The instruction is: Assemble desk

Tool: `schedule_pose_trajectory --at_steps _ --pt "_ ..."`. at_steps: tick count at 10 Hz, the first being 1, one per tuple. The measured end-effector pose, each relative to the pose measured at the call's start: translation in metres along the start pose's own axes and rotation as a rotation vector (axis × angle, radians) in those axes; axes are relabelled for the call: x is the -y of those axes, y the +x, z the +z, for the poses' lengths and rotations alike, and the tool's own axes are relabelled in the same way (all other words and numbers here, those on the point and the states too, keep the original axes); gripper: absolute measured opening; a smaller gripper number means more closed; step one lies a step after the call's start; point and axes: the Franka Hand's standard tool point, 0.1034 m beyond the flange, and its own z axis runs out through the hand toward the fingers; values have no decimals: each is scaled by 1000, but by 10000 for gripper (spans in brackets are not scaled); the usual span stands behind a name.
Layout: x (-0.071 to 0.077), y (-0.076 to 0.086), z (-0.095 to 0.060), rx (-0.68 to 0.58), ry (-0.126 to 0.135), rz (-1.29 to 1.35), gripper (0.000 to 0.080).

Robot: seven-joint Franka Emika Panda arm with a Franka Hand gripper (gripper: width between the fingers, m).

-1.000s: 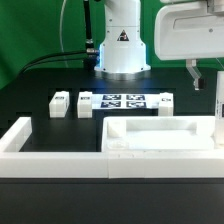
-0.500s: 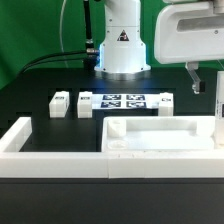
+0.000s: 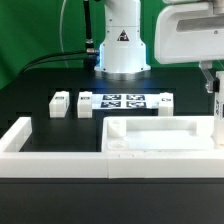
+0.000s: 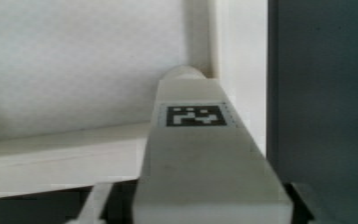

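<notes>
The white tabletop [image 3: 155, 135] lies rim up inside the low border wall. At its end on the exterior view's right, a white leg post [image 3: 217, 120] stands upright. My gripper [image 3: 213, 85] comes down over the post's top, with its fingers drawn in against it. In the wrist view the same leg post [image 4: 202, 160], with its small tag [image 4: 197, 116], fills the space between my gripper's [image 4: 208, 208] dark fingers [image 4: 311, 204], which press both sides. The tabletop's rim [image 4: 87, 140] shows behind it.
Two more leg posts [image 3: 60, 103] [image 3: 85, 103] lie beside the marker board [image 3: 125, 101], and another small white block [image 3: 165, 101] sits at its other end. The border wall [image 3: 50, 157] runs along the front. The robot base [image 3: 122, 45] stands behind.
The fingers stood wide apart either side of the post before. They have now drawn together onto its top. The arm itself has hardly shifted.
</notes>
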Motion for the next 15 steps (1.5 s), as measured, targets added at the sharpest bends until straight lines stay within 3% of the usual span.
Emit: schedule_pose_trajectory --at_steps 3,8,12,13,15 --pt "-1 0 1 -4 1 199 287" --pt "-3 -5 1 -40 49 773 288" --pt "-3 -5 1 -32 58 968 288" --pt "-4 -5 1 -26 67 1038 288" --pt "-5 -6 2 13 117 1313 289"
